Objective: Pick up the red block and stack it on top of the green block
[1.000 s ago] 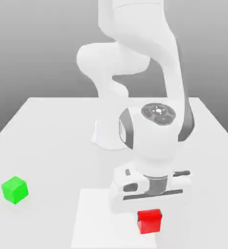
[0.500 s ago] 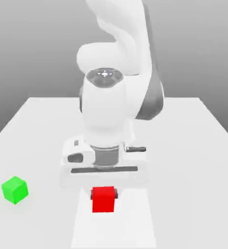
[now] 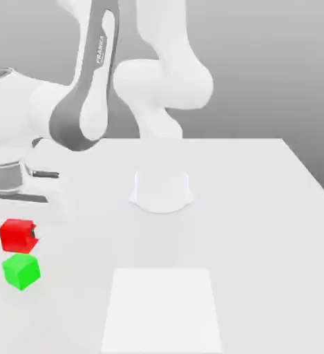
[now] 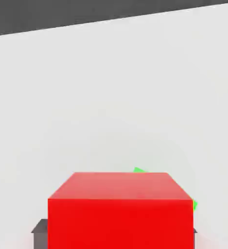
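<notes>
Red block carried above the green block, not yet set down.

Red is seen in the exterior view at that view's left edge, where the red block [image 3: 16, 236] is held clear of the table [image 3: 247, 228] by the end effector [image 3: 18, 236], whose fingers are closed against the cube's sides, a dark pad being seen at one face. The green block [image 3: 21, 270] rests on the table directly beneath it, a thin gap being judged to remain between the two. In the hand view, green slivers [image 4: 140, 170] are glimpsed past the red cube's edges, so the alignment is judged close but slightly offset. The carrying step is judged nearly complete; a small correction, a straight descent until the faces meet, and then a release are called for.
</notes>
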